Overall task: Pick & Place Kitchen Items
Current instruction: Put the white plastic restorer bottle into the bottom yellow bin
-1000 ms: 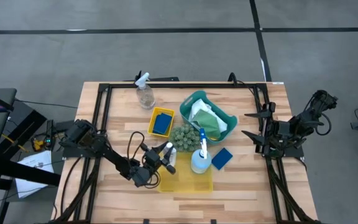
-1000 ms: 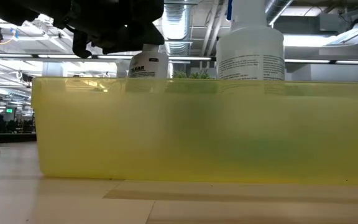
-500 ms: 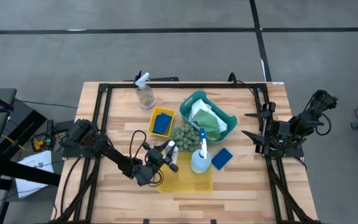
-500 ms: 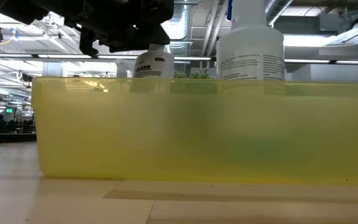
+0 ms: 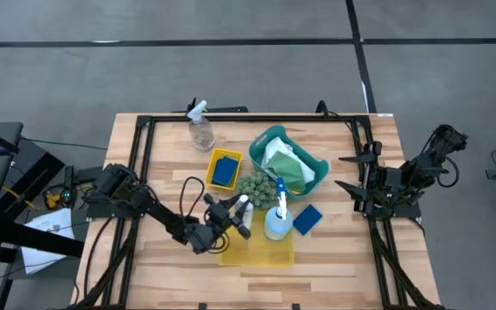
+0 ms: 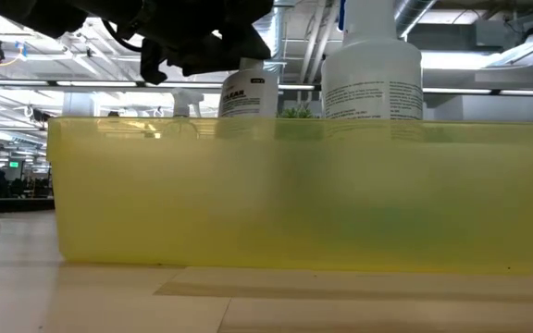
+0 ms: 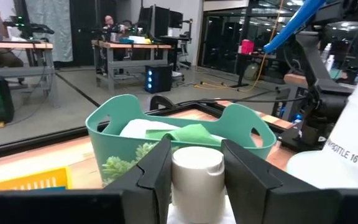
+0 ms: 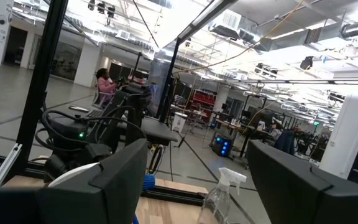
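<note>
**Small white bottle held over the yellow bin**

The left claw [image 5: 233, 214] is seen clamped on the small white bottle [image 5: 243, 207], its cap [image 7: 196, 163] pinched between the two fingers [image 7: 157, 168]; the bottle is held above the near yellow bin [image 6: 294, 194], beside the blue-topped spray bottle [image 5: 277, 220]; its lower part is hidden in the low view by the bin's cloudy wall. The teal basket [image 5: 313, 159] with cloths is set beyond; a blue sponge [image 5: 306, 219] lies just beside the spray bottle. The right claw [image 5: 348, 172] is held spread wide at the desk's [image 5: 334, 258] right edge, nothing between its fingers.
</note>
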`<action>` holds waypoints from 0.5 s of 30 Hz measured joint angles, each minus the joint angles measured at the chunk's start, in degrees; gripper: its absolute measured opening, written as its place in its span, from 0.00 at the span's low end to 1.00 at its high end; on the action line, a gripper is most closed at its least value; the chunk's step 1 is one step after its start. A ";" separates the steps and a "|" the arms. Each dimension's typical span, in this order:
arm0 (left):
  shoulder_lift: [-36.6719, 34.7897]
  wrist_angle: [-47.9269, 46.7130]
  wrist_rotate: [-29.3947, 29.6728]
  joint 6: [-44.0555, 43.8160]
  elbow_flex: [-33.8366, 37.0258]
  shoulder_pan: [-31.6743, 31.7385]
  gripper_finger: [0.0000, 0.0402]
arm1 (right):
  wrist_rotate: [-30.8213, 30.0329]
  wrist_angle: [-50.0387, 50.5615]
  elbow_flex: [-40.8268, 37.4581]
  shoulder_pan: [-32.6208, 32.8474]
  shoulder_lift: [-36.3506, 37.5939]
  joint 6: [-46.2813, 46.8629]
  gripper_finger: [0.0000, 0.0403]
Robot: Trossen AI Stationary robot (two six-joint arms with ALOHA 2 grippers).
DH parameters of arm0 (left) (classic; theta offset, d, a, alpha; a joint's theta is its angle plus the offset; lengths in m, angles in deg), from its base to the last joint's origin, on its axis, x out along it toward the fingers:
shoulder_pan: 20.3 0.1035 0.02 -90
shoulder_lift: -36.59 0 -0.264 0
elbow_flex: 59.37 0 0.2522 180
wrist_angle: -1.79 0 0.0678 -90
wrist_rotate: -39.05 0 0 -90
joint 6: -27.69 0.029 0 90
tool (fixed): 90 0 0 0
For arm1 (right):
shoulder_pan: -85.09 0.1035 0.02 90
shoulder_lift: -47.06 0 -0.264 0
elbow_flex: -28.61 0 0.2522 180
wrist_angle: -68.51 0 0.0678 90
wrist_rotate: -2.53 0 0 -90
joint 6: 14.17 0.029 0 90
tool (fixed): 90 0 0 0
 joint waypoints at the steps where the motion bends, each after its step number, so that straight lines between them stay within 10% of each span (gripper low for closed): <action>1: 0.00 -0.01 -0.31 0.01 0.00 0.17 0.27 | 0.00 0.00 0.00 0.00 0.00 0.00 0.67; 15: 3.55 8.66 -3.21 8.22 -0.04 -0.01 0.29 | 0.04 0.06 0.00 0.00 0.00 0.02 0.67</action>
